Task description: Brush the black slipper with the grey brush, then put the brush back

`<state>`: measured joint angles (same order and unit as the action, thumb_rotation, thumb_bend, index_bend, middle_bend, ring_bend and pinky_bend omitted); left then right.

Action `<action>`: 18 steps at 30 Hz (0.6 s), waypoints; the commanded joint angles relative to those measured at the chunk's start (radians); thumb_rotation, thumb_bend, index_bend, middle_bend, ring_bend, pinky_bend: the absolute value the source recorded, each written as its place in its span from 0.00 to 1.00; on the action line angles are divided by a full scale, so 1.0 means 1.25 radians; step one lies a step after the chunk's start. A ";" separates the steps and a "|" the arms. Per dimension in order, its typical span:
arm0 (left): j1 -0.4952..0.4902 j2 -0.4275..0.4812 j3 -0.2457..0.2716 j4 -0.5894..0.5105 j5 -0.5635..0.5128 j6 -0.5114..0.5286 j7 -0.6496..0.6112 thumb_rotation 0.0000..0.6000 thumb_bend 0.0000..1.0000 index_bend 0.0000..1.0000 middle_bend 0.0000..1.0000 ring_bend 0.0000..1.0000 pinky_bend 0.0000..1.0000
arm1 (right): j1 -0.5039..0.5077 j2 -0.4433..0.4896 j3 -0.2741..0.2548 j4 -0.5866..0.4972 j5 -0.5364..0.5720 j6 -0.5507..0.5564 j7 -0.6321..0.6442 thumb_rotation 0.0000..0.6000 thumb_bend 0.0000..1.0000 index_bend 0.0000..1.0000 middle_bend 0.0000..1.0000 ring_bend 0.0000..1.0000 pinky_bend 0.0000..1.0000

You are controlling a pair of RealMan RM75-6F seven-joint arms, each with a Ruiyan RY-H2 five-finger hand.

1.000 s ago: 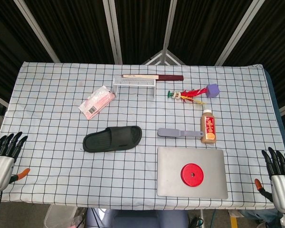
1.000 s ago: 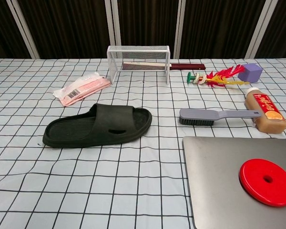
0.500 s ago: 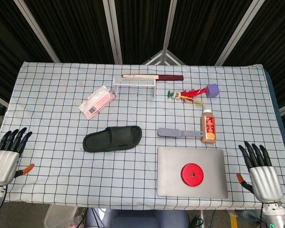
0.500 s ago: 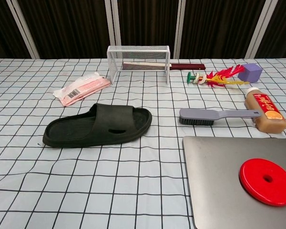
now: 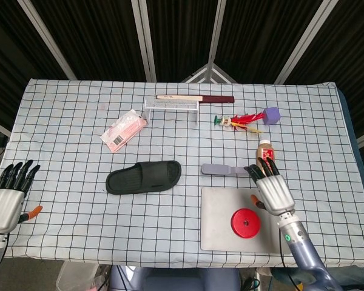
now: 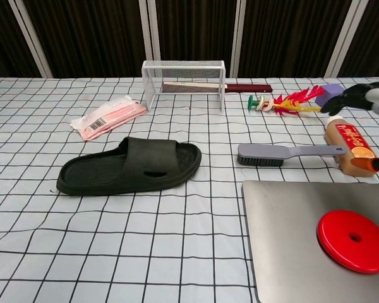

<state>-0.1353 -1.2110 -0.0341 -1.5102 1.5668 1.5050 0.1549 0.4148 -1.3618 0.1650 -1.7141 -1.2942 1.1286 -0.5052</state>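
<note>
Since the earlier frame, the right robot hand (image 5: 271, 187) has swung in over the table (image 5: 67, 127), fingers spread and empty, above the grey plastic brush (image 5: 225, 169) handle and brown bottle (image 6: 352, 151). Left robot hand (image 5: 7, 195) hangs open at the table's edge. Black rubber slipper (image 5: 143, 176) lies left of the brush.

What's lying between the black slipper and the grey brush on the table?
Nothing: only bare checked tablecloth separates the black slipper from the grey brush, clearest in the chest view.
</note>
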 commanded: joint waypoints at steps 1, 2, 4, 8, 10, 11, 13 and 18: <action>-0.001 0.000 -0.003 0.004 -0.007 -0.005 -0.004 1.00 0.07 0.00 0.00 0.00 0.01 | 0.069 -0.056 0.040 0.035 0.091 -0.078 -0.066 1.00 0.35 0.20 0.23 0.00 0.00; -0.001 0.000 -0.003 0.005 -0.009 -0.006 -0.004 1.00 0.07 0.00 0.00 0.00 0.01 | 0.082 -0.066 0.044 0.045 0.111 -0.093 -0.077 1.00 0.35 0.20 0.23 0.00 0.00; -0.003 0.000 -0.004 0.006 -0.011 -0.010 -0.006 1.00 0.07 0.00 0.00 0.00 0.01 | 0.106 -0.085 0.050 0.065 0.144 -0.118 -0.098 1.00 0.34 0.20 0.24 0.00 0.00; -0.005 -0.001 -0.008 0.011 -0.021 -0.016 -0.010 1.00 0.07 0.00 0.00 0.00 0.01 | 0.149 -0.116 0.056 0.098 0.197 -0.150 -0.137 1.00 0.34 0.21 0.24 0.00 0.00; -0.005 0.000 -0.011 0.013 -0.026 -0.016 -0.011 1.00 0.07 0.00 0.00 0.00 0.01 | 0.162 -0.127 0.057 0.106 0.207 -0.151 -0.149 1.00 0.35 0.21 0.25 0.00 0.00; -0.005 0.000 -0.012 0.013 -0.027 -0.016 -0.012 1.00 0.07 0.00 0.00 0.00 0.01 | 0.167 -0.132 0.058 0.108 0.211 -0.149 -0.154 1.00 0.34 0.21 0.25 0.00 0.00; -0.005 0.001 -0.012 0.014 -0.030 -0.018 -0.013 1.00 0.07 0.00 0.00 0.00 0.01 | 0.175 -0.141 0.058 0.112 0.221 -0.147 -0.160 1.00 0.34 0.21 0.25 0.00 0.00; -0.007 0.001 -0.012 0.015 -0.033 -0.022 -0.012 1.00 0.07 0.00 0.00 0.00 0.01 | 0.205 -0.163 0.056 0.138 0.246 -0.156 -0.180 1.00 0.34 0.23 0.25 0.00 0.00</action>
<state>-0.1439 -1.2103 -0.0493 -1.4910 1.5255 1.4771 0.1393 0.6623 -1.5586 0.2353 -1.5512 -0.9942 0.9377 -0.7237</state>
